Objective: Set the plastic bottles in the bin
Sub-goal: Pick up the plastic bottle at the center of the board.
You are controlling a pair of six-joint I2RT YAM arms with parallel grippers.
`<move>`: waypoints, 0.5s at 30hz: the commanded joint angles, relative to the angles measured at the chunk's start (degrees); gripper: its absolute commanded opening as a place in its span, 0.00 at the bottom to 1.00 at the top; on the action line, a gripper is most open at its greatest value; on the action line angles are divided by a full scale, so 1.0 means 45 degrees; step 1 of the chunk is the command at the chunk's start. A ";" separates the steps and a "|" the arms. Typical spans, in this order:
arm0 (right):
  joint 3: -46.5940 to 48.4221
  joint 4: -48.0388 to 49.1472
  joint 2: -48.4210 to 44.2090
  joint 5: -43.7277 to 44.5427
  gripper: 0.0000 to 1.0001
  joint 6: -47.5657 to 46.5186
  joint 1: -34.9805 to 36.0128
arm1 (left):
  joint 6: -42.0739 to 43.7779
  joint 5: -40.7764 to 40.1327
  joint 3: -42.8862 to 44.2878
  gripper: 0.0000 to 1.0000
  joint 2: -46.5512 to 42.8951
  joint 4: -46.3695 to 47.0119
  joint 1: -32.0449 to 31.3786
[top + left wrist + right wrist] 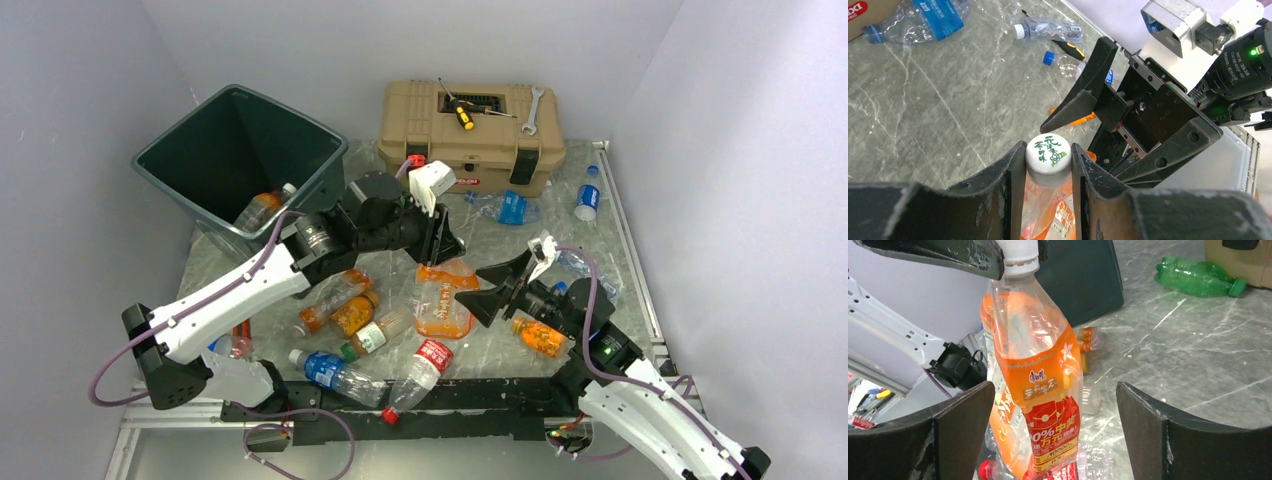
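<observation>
A crushed plastic bottle [441,300] with an orange label and a white cap [1048,152] hangs upright over the table's middle. My left gripper [438,252] is shut on its cap. My right gripper [1054,390] is open, its fingers [1143,420] apart on either side of the bottle's lower body [1040,365] without touching it. The dark green bin [150,165] stands at the back left with one orange bottle [262,208] inside. Several more plastic bottles lie on the table, among them an orange bottle [340,312] and a red-labelled bottle [425,365].
A tan toolbox [470,135] stands at the back with a yellow-handled screwdriver [462,114] and a wrench [531,110] on its lid. Blue-labelled bottles [510,208] lie before it. A green bottle [1198,276] lies near the toolbox. Grey walls close in both sides.
</observation>
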 commanded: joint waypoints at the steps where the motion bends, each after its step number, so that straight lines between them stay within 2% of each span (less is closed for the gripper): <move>1: 0.0729 0.0631 0.0175 -0.0407 0.99 0.0541 0.0044 | -0.0095 0.0412 -0.0183 0.00 -0.0811 0.1175 -0.0055; 7: 0.0602 0.1231 0.0676 -0.1384 0.99 0.0787 0.0043 | -0.0301 0.0877 -0.0546 0.00 -0.1318 0.1809 -0.0038; 9: 0.0532 0.1515 0.0859 -0.1575 0.96 0.0920 0.0043 | -0.0409 0.1116 -0.0626 0.00 -0.1397 0.1999 -0.0038; 11: 0.0417 0.1852 0.0885 -0.1682 0.89 0.1030 0.0042 | -0.0478 0.1312 -0.0624 0.00 -0.1403 0.2085 -0.0049; 14: 0.0275 0.2227 0.0714 -0.1727 0.72 0.1096 0.0043 | -0.0590 0.1477 -0.0577 0.00 -0.1311 0.2034 -0.0038; 15: 0.0245 0.2273 0.0675 -0.1736 0.64 0.1060 0.0043 | -0.0602 0.1496 -0.0583 0.06 -0.1287 0.1994 -0.0038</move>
